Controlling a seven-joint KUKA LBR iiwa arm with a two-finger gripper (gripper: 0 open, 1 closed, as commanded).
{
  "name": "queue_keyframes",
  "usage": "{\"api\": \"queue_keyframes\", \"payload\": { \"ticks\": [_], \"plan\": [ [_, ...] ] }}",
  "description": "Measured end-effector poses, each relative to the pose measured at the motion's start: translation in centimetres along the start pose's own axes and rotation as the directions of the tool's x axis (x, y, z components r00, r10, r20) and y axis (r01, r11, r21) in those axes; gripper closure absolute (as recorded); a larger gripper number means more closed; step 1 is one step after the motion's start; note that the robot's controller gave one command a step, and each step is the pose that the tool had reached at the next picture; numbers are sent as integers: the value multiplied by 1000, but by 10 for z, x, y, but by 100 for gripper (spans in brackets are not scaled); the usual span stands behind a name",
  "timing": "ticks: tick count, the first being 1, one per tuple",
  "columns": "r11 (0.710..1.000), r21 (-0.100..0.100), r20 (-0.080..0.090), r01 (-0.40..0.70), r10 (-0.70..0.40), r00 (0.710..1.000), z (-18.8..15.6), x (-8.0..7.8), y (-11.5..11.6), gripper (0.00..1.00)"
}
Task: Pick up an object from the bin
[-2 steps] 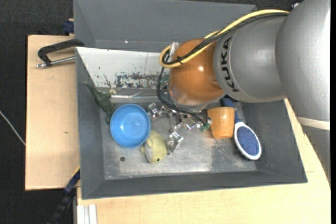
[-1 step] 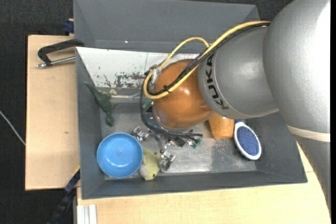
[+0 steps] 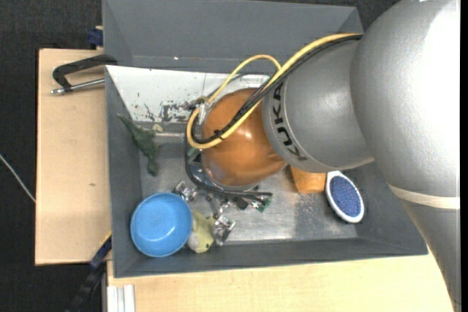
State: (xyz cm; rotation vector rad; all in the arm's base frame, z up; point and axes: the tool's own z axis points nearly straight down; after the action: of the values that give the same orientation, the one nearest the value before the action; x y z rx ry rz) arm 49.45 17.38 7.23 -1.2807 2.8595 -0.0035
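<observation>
My gripper (image 3: 218, 210) hangs low over the front middle of the bin, under the arm's orange cover. Just left of it a round blue bowl (image 3: 161, 225) stands open side up in the front left corner. A small pale yellow lump (image 3: 201, 238) lies between the bowl and the gripper, close below the gripper's metal tip. I cannot make out whether the gripper touches the lump or the bowl.
A green toy dinosaur (image 3: 146, 143) lies along the left wall. On the right lie an orange block (image 3: 308, 180), partly under the arm, and an oval blue brush with a white rim (image 3: 344, 198). The arm covers the bin's middle and right.
</observation>
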Motion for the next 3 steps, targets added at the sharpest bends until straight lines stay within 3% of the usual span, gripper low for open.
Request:
{"api": "queue_keyframes", "payload": {
  "ticks": [1,2,3],
  "plan": [
    [997,1,3,81,-81,997,0,-16,14,0],
    [970,-2,0,243,-243,970,-13,-32,30,0],
    [910,0,1,415,-415,910,-5,-39,28,0]
  ]
}}
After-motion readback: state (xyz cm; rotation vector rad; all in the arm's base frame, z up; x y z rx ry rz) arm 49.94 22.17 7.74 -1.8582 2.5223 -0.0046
